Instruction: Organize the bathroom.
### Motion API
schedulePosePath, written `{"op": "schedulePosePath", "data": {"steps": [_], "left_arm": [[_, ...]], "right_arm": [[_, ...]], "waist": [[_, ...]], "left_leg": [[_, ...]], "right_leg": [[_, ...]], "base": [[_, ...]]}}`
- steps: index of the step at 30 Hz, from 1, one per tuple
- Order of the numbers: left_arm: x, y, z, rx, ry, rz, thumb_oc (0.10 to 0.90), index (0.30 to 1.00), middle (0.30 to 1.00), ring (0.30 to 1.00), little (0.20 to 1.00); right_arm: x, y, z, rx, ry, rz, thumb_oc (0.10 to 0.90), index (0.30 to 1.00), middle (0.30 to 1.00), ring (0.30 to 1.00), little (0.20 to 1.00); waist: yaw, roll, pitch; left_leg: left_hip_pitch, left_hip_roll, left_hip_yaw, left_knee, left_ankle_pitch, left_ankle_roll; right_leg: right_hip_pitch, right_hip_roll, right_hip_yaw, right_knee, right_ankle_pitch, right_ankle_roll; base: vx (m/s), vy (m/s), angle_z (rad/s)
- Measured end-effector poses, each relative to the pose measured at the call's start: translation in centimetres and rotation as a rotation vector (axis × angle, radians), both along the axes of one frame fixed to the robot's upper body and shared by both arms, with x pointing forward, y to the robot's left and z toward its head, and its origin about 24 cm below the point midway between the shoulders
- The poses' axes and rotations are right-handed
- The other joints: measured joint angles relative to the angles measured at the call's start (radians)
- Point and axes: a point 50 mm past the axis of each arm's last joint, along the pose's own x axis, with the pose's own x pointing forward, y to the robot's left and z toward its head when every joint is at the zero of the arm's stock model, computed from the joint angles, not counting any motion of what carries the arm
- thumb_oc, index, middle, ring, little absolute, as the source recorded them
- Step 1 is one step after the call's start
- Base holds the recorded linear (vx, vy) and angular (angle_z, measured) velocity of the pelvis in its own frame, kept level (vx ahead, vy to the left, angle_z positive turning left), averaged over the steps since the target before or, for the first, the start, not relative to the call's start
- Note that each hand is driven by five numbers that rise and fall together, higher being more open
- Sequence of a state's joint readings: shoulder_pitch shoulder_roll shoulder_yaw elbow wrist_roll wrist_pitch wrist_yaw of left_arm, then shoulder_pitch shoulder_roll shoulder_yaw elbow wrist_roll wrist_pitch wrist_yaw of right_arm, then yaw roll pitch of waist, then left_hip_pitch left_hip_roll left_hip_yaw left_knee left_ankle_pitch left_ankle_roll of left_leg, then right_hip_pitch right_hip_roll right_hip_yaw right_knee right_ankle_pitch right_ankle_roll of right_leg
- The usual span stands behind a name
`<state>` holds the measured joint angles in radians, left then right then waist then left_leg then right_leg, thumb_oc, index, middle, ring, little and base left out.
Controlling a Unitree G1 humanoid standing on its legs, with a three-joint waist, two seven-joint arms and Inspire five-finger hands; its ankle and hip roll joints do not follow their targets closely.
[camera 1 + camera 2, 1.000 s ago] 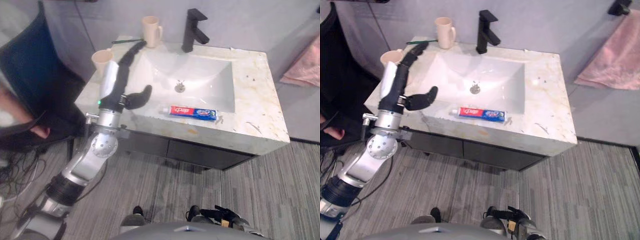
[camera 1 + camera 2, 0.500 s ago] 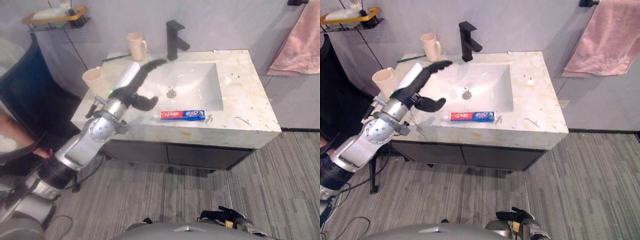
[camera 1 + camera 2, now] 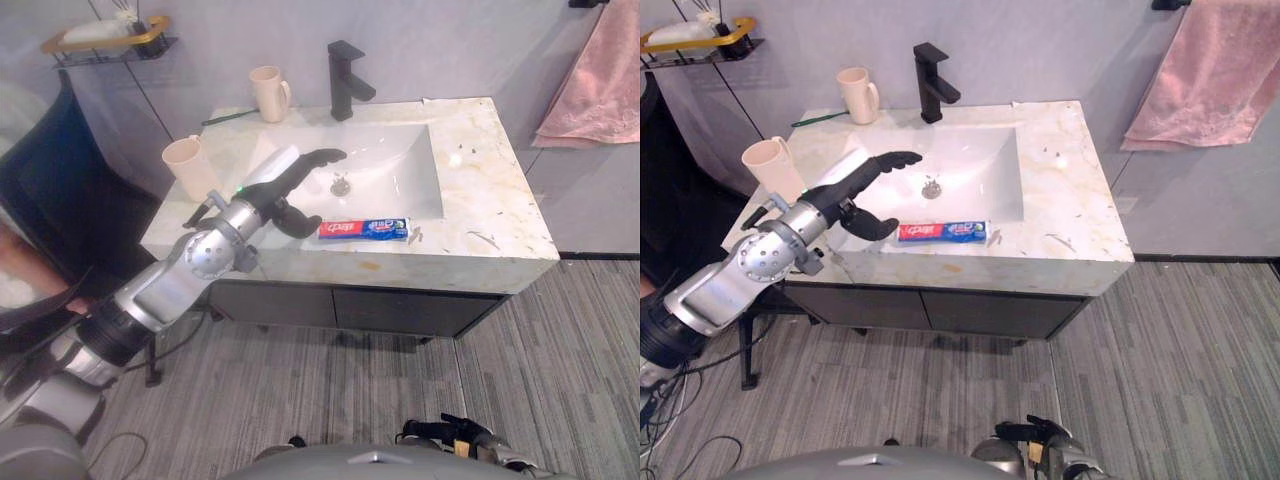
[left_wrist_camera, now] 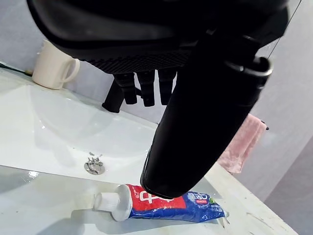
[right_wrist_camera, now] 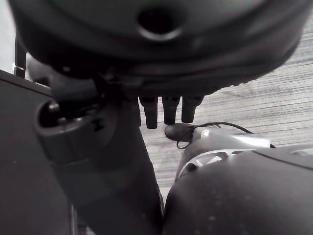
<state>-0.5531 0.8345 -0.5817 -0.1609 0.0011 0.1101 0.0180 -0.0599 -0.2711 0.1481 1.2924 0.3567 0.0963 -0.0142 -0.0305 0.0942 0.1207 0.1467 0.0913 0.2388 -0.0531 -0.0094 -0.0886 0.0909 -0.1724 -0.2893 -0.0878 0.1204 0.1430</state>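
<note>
A red and blue toothpaste tube [image 3: 362, 229] lies on the marble counter [image 3: 480, 215] along the front rim of the white basin [image 3: 385, 160]. My left hand [image 3: 268, 192] hovers open just left of the tube, fingers stretched out over the basin and thumb [image 4: 205, 112] above the tube's white cap end [image 4: 110, 204], not touching it. A cream cup [image 3: 185, 165] stands at the counter's left edge. A second cream cup [image 3: 268, 92] stands at the back, with a green toothbrush [image 3: 232, 117] lying beside it. My right hand [image 5: 168, 110] hangs low over the floor, fingers relaxed.
A black faucet [image 3: 343, 65] rises behind the basin. A pink towel [image 3: 600, 85] hangs on the wall at the right. A wire shelf with a yellow tray [image 3: 105, 35] is at the far left. A dark chair [image 3: 50, 190] stands left of the vanity.
The camera has shifted. My left hand has swung from the back left of the counter, near the cup and toothbrush, down and right to beside the toothpaste.
</note>
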Motion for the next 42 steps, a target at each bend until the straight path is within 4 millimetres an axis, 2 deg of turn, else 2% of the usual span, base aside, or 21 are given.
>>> {"op": "schedulePosePath", "data": {"steps": [18, 27, 32, 37, 42], "left_arm": [[0.0, -0.8, -0.5, 0.066, 0.087, -0.070, 0.800, 0.900, 0.900, 0.900, 0.900], [0.5, -1.2, -0.1, 0.125, 0.054, -0.051, 0.800, 0.900, 0.900, 0.900, 0.900], [0.8, -1.0, -0.7, 0.138, 0.079, -0.028, 0.800, 0.900, 0.900, 0.900, 0.900], [0.9, -1.3, -2.3, 0.165, 0.137, -0.030, 0.800, 0.900, 0.900, 0.900, 0.900], [0.9, -2.0, -3.0, 0.153, 0.163, -0.036, 0.800, 0.900, 0.900, 0.900, 0.900]], "right_arm": [[0.3, -0.2, 0.1, 0.005, 0.011, -0.002, 0.800, 0.900, 0.900, 0.900, 0.900], [0.4, -0.2, 0.1, 0.009, 0.002, -0.021, 0.800, 0.900, 0.900, 0.900, 0.900], [1.1, -0.2, 0.3, 0.009, -0.013, -0.019, 0.800, 0.900, 0.900, 0.900, 0.900], [1.2, -0.4, 0.4, 0.002, -0.016, -0.020, 0.800, 0.900, 0.900, 0.900, 0.900], [1.3, -1.1, 0.6, -0.014, -0.019, -0.021, 0.800, 0.900, 0.900, 0.900, 0.900]], "waist": [[0.000, 0.002, 0.011], [-0.007, 0.004, 0.017], [-0.029, 0.010, 0.034], [-0.030, 0.015, 0.039], [-0.030, 0.020, 0.048]], "left_leg": [[-0.021, 0.002, -0.016, 0.027, -0.001, -0.002], [-0.032, 0.002, -0.010, 0.033, -0.002, -0.002], [-0.032, 0.002, -0.009, 0.035, -0.002, -0.002], [-0.032, 0.002, -0.009, 0.051, -0.002, -0.002], [-0.035, 0.002, -0.009, 0.055, -0.002, -0.002]], "right_leg": [[-0.004, 0.000, 0.007, 0.000, -0.001, 0.001], [-0.019, 0.000, 0.021, 0.000, -0.001, 0.002], [-0.020, 0.000, 0.025, 0.000, -0.002, 0.003], [-0.022, -0.001, 0.040, 0.000, -0.007, 0.003], [-0.029, -0.001, 0.047, 0.000, -0.022, -0.006]], "base": [[0.03, -0.013, 0.01], [0.05, -0.017, -0.02], [0.03, 0.007, -0.02], [0.03, 0.007, -0.09], [0.02, -0.008, -0.01]]}}
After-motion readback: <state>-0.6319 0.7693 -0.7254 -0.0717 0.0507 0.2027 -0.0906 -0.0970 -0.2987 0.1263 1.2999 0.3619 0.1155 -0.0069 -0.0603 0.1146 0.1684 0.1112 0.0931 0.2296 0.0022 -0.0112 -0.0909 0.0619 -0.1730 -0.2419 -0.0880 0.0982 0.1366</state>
